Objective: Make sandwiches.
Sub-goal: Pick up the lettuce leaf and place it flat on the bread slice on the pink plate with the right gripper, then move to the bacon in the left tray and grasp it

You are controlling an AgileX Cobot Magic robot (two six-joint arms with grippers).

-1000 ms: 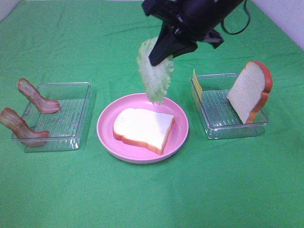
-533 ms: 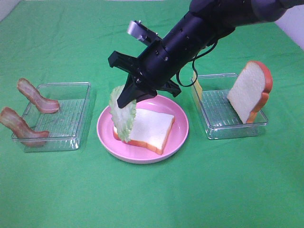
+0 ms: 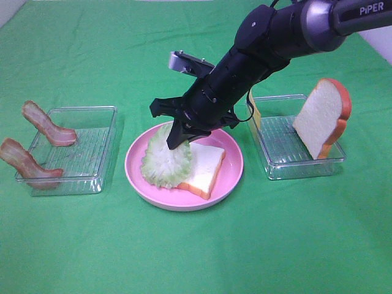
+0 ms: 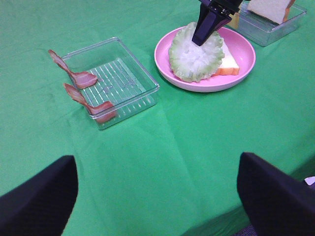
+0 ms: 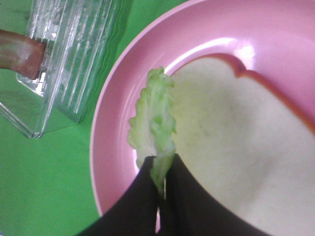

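Hiding half the bread slice (image 3: 206, 163), lettuce (image 3: 164, 163) sits clamped in right jaws; left jaws apart.

Cloth (image 3: 196, 257): green fabric, matt, a few soft creases. Plate (image 3: 234, 174): pink plastic, smooth and glossy, glare on the rim. Both trays (image 3: 92, 180): clear hard plastic, ribbed floors, shiny edges. Lettuce (image 3: 160, 164): pale green, crinkled, ruffled rim, slight sheen. Bread slice (image 3: 207, 165) on the plate: matt white face, smooth orange-brown crust. Bacon strips (image 3: 48, 127): wavy, slightly glossy. Right gripper (image 3: 179, 141): matt black.
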